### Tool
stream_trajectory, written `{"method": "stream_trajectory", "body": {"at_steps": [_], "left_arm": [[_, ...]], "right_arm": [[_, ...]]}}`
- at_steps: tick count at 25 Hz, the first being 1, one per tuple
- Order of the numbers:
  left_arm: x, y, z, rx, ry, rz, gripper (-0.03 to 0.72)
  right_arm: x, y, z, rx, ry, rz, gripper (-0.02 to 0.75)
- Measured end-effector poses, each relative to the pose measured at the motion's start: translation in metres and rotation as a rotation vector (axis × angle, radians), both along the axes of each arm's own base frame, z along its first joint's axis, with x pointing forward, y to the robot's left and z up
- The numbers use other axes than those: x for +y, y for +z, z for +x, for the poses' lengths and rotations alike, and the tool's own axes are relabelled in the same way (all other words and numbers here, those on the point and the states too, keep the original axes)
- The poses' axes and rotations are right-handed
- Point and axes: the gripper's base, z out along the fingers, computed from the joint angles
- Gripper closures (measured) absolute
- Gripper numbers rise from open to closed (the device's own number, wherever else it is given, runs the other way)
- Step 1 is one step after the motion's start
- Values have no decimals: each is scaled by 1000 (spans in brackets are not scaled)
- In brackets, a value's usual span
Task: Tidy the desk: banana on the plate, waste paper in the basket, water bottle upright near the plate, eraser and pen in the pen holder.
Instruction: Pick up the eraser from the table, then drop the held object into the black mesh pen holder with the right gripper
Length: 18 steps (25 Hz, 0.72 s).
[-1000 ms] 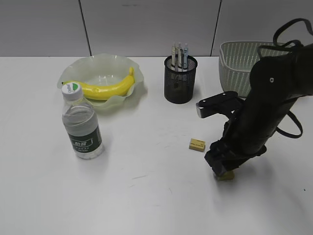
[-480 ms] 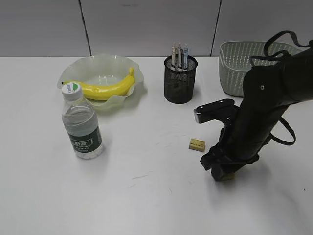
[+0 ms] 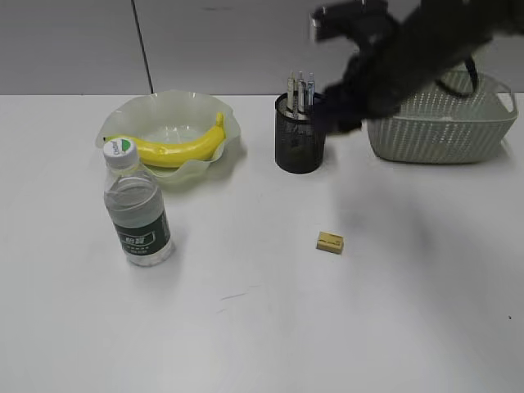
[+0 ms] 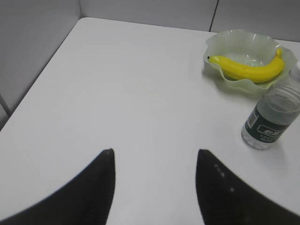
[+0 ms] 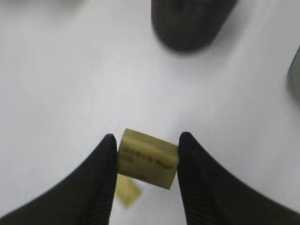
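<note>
Gripping a yellow eraser [image 5: 148,158] across its long axis, which runs finger to finger, the right gripper [image 5: 146,161] hangs above the table [image 5: 61,84]; left gripper [image 4: 154,187] spread, idle

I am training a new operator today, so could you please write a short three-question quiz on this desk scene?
1. True or false: the banana lies on the plate.
2. What is the right gripper holding? A) a pen B) an eraser C) paper
3. Fill in: the water bottle stands ____ on the desk.

Key:
1. True.
2. B; a second eraser lies on the desk, in front of the pen holder.
3. Upright.
</note>
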Motion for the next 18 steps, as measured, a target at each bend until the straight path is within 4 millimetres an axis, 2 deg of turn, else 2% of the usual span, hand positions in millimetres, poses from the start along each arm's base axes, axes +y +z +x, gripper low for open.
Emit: {"method": "stream_trajectory", "body": {"at_steps": [1, 4, 6, 8, 11, 13, 18], "left_arm": [[0, 0, 0, 0, 0, 0, 274], [0, 0, 0, 0, 0, 0, 281], [0, 0, 0, 0, 0, 0, 295], [0, 0, 0, 0, 0, 0, 313], [0, 0, 0, 0, 0, 0, 340], [0, 0, 0, 0, 0, 0, 363], [0, 0, 0, 0, 0, 0, 418]], "right_arm": [[6, 16, 16, -64, 2, 18, 418], [18, 40, 68, -175, -19, 55, 418], [24, 34, 97, -178, -30, 50, 418], [31, 28, 119, -165, -32, 39, 418], [38, 4, 133, -96, -31, 19, 418], [40, -8, 136, -60, -33, 15, 398], [40, -14, 132, 1, -31, -1, 207]]}}
